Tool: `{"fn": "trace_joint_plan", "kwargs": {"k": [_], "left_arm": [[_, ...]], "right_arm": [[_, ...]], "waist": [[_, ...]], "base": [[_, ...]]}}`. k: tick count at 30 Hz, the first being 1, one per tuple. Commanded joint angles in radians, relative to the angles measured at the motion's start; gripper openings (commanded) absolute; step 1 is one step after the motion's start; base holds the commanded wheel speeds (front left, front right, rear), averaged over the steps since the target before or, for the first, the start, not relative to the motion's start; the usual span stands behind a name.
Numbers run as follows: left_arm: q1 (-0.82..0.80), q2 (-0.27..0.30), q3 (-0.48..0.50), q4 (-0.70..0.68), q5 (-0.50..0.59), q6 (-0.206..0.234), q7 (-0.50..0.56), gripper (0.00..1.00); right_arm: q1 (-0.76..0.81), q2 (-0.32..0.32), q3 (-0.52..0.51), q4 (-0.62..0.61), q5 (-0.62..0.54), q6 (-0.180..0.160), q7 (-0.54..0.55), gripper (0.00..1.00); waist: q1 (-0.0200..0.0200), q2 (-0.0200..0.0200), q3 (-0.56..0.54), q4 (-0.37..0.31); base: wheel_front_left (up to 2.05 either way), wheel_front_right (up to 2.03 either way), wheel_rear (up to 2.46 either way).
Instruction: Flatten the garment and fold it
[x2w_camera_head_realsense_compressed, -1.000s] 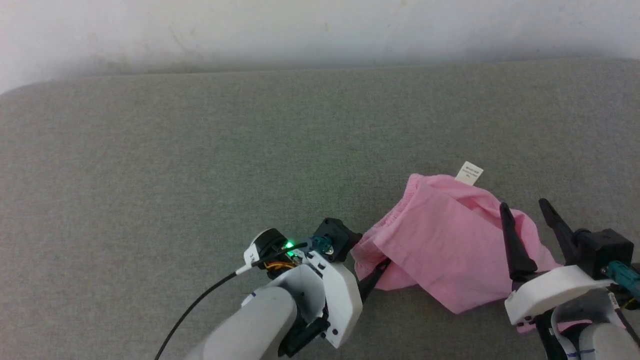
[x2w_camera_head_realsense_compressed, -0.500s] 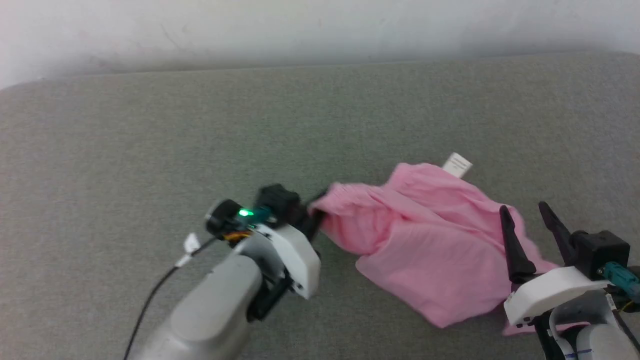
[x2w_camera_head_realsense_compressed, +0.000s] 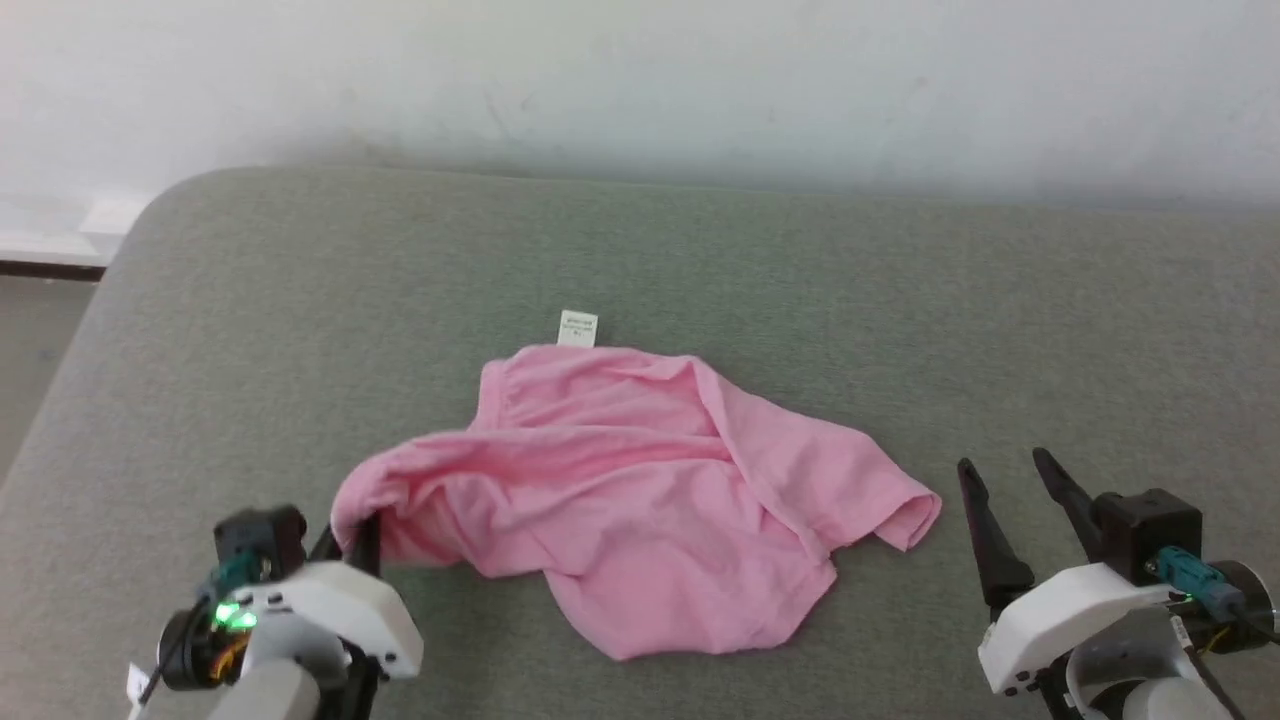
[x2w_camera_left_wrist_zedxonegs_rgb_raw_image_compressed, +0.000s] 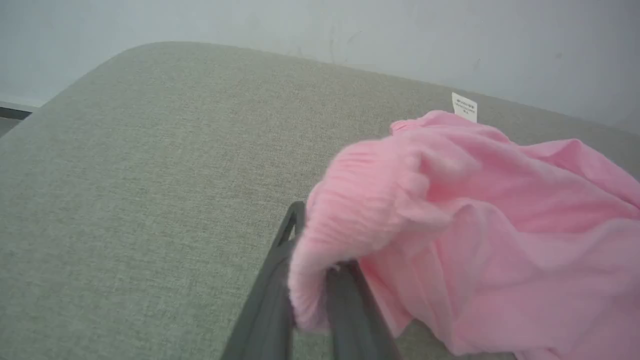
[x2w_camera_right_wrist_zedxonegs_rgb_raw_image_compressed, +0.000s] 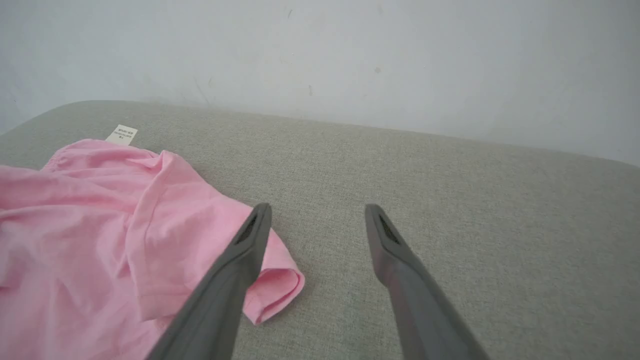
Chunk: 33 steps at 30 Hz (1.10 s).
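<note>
Garment (x2w_camera_head_realsense_compressed: 640, 500) on padded surface (x2w_camera_head_realsense_compressed: 700, 250), left hand (x2w_camera_head_realsense_compressed: 352, 530) at its left edge, right hand (x2w_camera_head_realsense_compressed: 1002, 462) near its right edge

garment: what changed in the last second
The left gripper shut on the gathered edge of the garment and dragged it toward the robot's left, spreading the cloth and pulling it clear of the right gripper. The right gripper's jaws stayed open; the white tag still sticks out.

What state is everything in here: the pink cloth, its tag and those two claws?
Garment: crumpled, not folded, one edge lifted.
Tag: sticking out at the far edge.
Left gripper: shut on the garment's gathered edge.
Right gripper: open, empty, beside the garment.
</note>
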Motion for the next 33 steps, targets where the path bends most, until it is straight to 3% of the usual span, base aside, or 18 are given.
{"fn": "trace_joint_plan", "kwargs": {"k": [1,6,10,16,24,30,33], "left_arm": [[0.006,-0.002,0.002,-0.007,0.004,0.009,-0.010,1.00],[0.033,-0.029,0.034,-0.069,0.020,0.014,-0.067,1.00],[0.051,-0.068,0.103,-0.220,0.130,0.011,-0.078,1.00],[0.165,-0.146,0.189,-0.411,0.326,-0.020,-0.079,1.00],[0.249,-0.193,0.181,-0.322,0.379,-0.106,-0.079,1.00],[0.214,-0.199,0.189,-0.254,0.402,-0.142,-0.079,1.00],[0.210,-0.184,0.190,-0.243,0.444,-0.134,-0.079,1.00]], "right_arm": [[0.008,0.002,0.007,0.001,-0.002,-0.001,0.001,1.00],[0.013,-0.009,0.023,-0.002,0.001,-0.001,0.009,1.00],[0.010,-0.035,0.048,-0.015,0.005,-0.001,0.036,1.00],[-0.004,-0.136,0.209,-0.005,0.068,-0.001,0.228,1.00],[-0.079,-0.253,0.357,0.049,0.133,-0.001,0.359,1.00],[-0.117,-0.260,0.374,0.127,0.145,-0.001,0.391,1.00],[-0.127,-0.265,0.388,0.155,0.164,-0.001,0.400,1.00]], "waist": [[0.0001,0.0000,-0.019,0.033],[0.0001,0.0000,-0.024,0.068],[0.0001,0.0000,-0.032,0.108],[0.0001,0.0000,-0.039,0.167],[0.0001,0.0000,-0.031,0.212],[0.0001,0.0000,-0.021,0.233],[0.0001,0.0000,-0.016,0.239]], "base": [[0.00,0.00,0.00],[0.00,0.00,0.00],[0.00,0.00,0.00],[0.00,0.00,0.00],[0.00,0.00,0.00],[0.00,0.00,0.00],[0.00,0.00,0.00]]}}
